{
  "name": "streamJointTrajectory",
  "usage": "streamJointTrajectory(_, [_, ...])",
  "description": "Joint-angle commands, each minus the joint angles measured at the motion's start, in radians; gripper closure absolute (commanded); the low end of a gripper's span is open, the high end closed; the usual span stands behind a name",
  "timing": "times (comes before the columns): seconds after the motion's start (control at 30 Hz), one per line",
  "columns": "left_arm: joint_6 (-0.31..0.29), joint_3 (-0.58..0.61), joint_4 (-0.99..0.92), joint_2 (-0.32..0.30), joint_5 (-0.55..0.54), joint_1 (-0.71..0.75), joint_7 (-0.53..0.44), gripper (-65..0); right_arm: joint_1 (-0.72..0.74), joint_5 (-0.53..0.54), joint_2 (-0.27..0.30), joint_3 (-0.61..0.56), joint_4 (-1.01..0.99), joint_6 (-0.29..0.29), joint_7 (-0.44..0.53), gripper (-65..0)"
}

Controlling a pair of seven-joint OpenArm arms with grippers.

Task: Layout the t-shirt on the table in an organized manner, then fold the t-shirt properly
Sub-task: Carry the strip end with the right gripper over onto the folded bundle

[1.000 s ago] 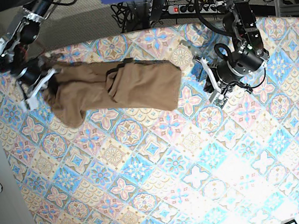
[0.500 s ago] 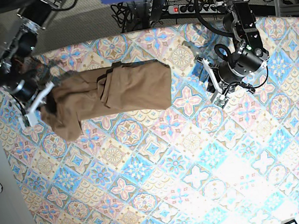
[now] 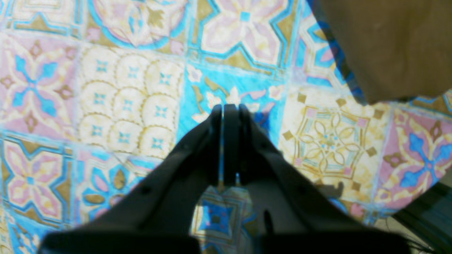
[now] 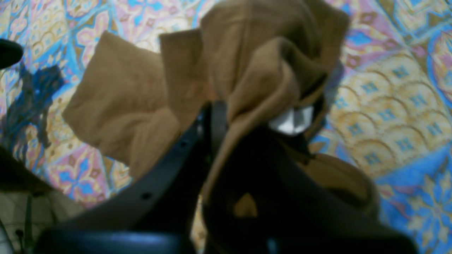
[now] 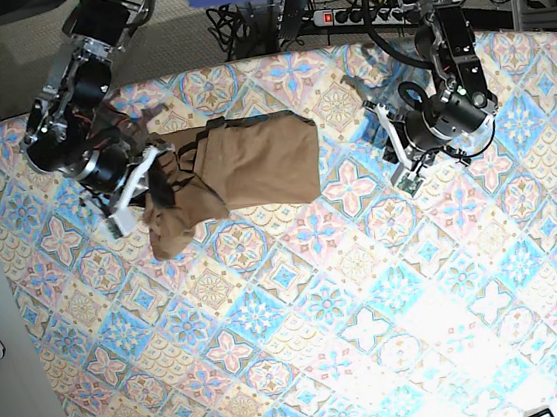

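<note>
Toward the far left part of the tabletop (image 5: 304,346), which is covered in a cloth of blue, pink and cream floral diamond tiles, lies the plain tan-brown, soft cotton t-shirt (image 5: 239,168). It is bunched and partly doubled over: its right portion rests flat as a rough rectangle, while its left portion is gathered into a hanging lump. The right end effector (image 4: 215,120), with black fingers, is clamped on that gathered fabric; in its wrist view the cloth wraps over and around the fingers, and a small white patch, perhaps a label, shows inside the folds, though the blur makes this uncertain. The left end effector (image 3: 226,109) sits well apart from the shirt, over bare patterned cloth toward the far right, with its dark fingers pressed together and nothing between them. In its wrist view, one corner of the shirt shows at the upper right edge.
</note>
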Motion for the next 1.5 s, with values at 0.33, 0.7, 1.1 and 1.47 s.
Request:
streamJointTrajectory(0.33, [-0.001,-0.001,0.013,0.003,0.065,-0.008,-0.020,0.0,0.016,0.024,-0.074,-0.210,0.029,0.006,0.022,0.0])
streamJointTrajectory(0.7, [-0.001,0.004,0.013,0.003,0.060,-0.007,-0.012,0.0,0.007,0.022,-0.005,-0.483,0.020,-0.105,0.210,0.0])
streamJointTrajectory(1.1, [-0.001,0.007,-0.008,0.005,0.065,0.050,-0.018,0.0,0.007,0.024,0.078,-0.722,-0.088,-0.279,0.340,0.0])
streamJointTrajectory(1.47, [-0.001,-0.001,-0.041,0.000,0.056,0.051,-0.012,0.0,0.007,0.024,0.078,-0.727,-0.191,-0.280,0.331,-5.3])
